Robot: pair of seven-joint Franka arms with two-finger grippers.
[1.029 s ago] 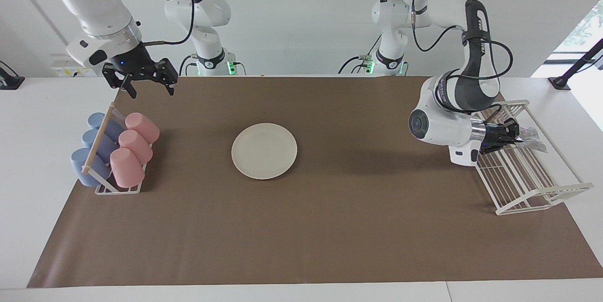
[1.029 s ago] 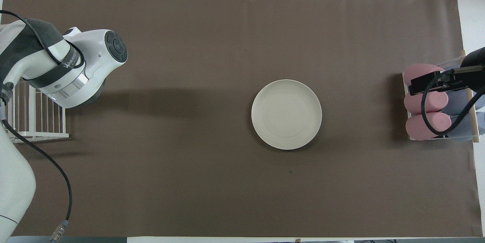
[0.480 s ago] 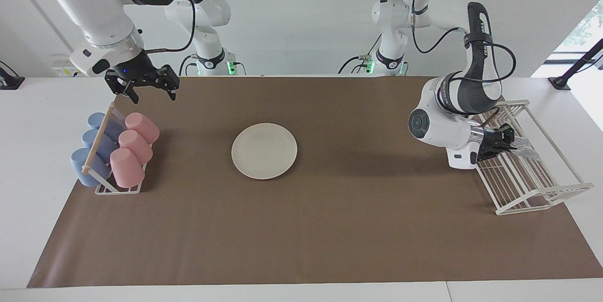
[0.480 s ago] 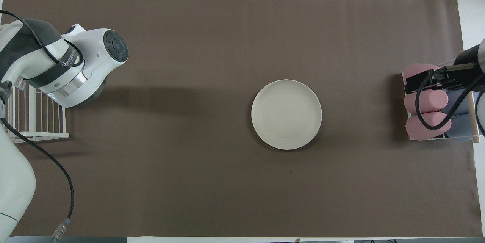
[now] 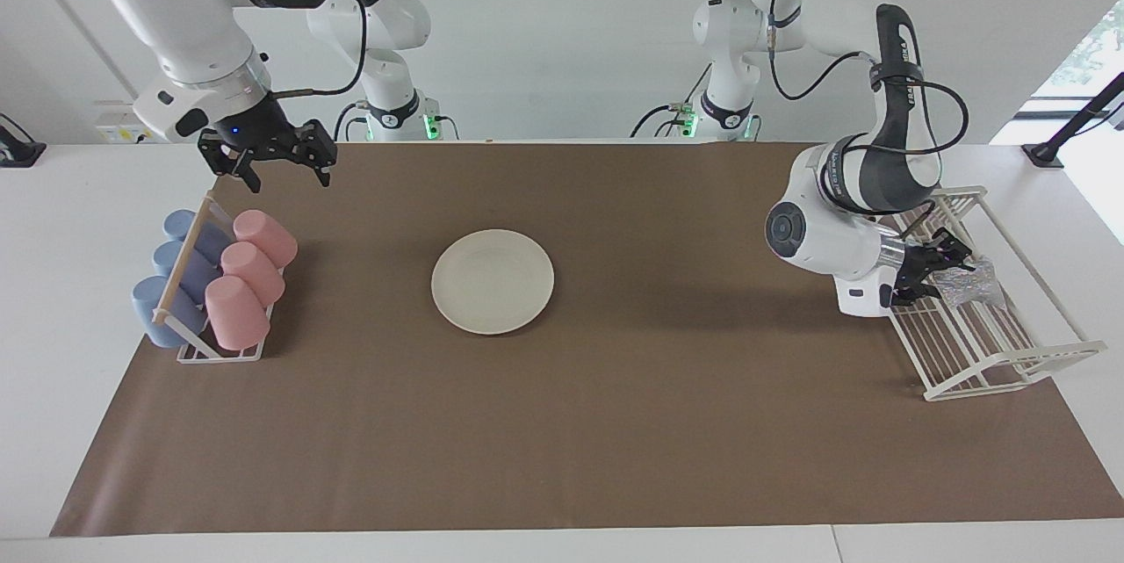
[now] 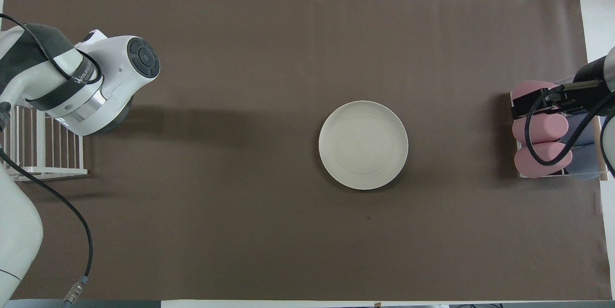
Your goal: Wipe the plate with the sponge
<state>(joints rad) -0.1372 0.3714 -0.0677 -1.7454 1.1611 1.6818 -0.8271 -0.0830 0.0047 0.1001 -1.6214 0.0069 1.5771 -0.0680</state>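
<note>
The cream-white plate (image 5: 492,280) (image 6: 363,144) lies bare in the middle of the brown mat. The silvery sponge (image 5: 968,285) rests in the white wire rack (image 5: 1001,343) at the left arm's end of the table. My left gripper (image 5: 938,264) points into that rack with its fingers spread open just short of the sponge. In the overhead view the left arm's wrist hides both gripper and sponge. My right gripper (image 5: 283,182) hangs open and holds nothing, above the mat's edge beside the cup rack.
A wooden-barred rack holds three pink cups (image 5: 246,277) and blue cups (image 5: 171,282) at the right arm's end. In the overhead view the right gripper (image 6: 543,101) partly covers the pink cups (image 6: 540,161). The wire rack (image 6: 43,144) shows partly under the left arm.
My left gripper has let go of the sponge, which now lies loose in the wire rack. The right gripper has barely moved.
</note>
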